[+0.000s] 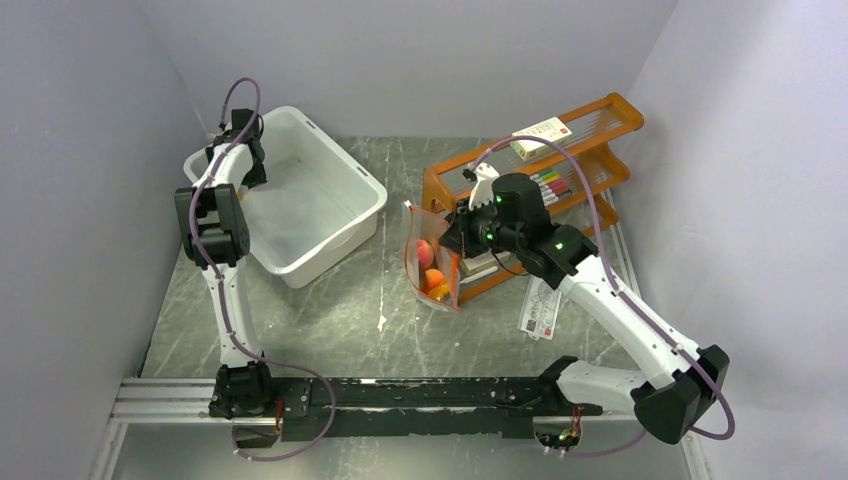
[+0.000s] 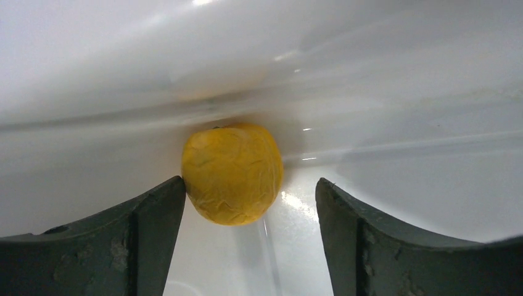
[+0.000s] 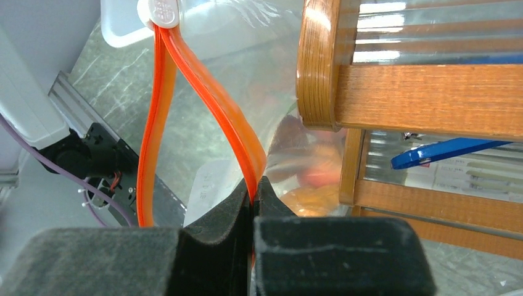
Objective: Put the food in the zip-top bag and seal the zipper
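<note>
A yellow-orange toy fruit (image 2: pixel 232 172) lies in a corner of the white tub (image 2: pixel 401 92). My left gripper (image 2: pixel 250 192) is open around the fruit, and its left fingertip (image 2: pixel 166 200) touches it. In the top view the left gripper (image 1: pixel 243 155) reaches into the tub's far left corner. The clear zip-top bag (image 1: pixel 432 262) stands by the wooden rack with peach-pink and orange fruits (image 1: pixel 430 268) inside. My right gripper (image 3: pixel 253 190) is shut on one side of the orange-red zipper (image 3: pixel 237 126). The zipper's two strips stand apart, so the mouth gapes, with the white slider (image 3: pixel 161 12) at the far end.
The white tub (image 1: pixel 300 215) fills the back left. An orange wooden rack (image 1: pixel 590 130) with markers (image 1: pixel 550 185) and a small box (image 1: pixel 540 135) stands right behind the bag and shows close in the right wrist view (image 3: pixel 419 92). A printed card (image 1: pixel 540 310) lies under the right arm.
</note>
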Controlling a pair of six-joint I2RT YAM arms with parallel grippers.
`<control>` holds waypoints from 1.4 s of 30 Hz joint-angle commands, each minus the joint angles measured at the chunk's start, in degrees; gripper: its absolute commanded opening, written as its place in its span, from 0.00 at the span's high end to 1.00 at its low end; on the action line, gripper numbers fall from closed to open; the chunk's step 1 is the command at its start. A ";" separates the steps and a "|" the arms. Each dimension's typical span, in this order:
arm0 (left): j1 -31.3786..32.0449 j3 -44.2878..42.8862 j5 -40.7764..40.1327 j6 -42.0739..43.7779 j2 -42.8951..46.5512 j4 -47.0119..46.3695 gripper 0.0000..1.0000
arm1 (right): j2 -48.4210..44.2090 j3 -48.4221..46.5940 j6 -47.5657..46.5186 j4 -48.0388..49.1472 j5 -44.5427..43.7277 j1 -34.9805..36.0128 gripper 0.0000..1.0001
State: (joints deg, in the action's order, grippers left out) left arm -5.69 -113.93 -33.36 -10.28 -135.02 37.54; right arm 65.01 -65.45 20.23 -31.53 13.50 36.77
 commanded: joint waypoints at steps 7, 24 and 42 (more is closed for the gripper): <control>1.04 3.68 6.91 2.66 3.93 -5.47 0.37 | 1.47 -0.07 0.58 2.08 -0.38 1.01 1.00; 2.40 7.45 5.47 2.38 11.30 -8.41 0.20 | 1.01 1.76 1.13 3.57 -0.96 2.64 1.00; -0.15 6.12 -0.12 0.33 3.52 -4.01 0.20 | 3.32 -0.65 0.02 2.41 -1.95 3.12 1.00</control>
State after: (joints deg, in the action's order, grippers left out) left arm -5.54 -108.66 -31.48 -8.54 -130.80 31.57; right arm 67.90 -64.29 20.97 -29.21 12.21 39.51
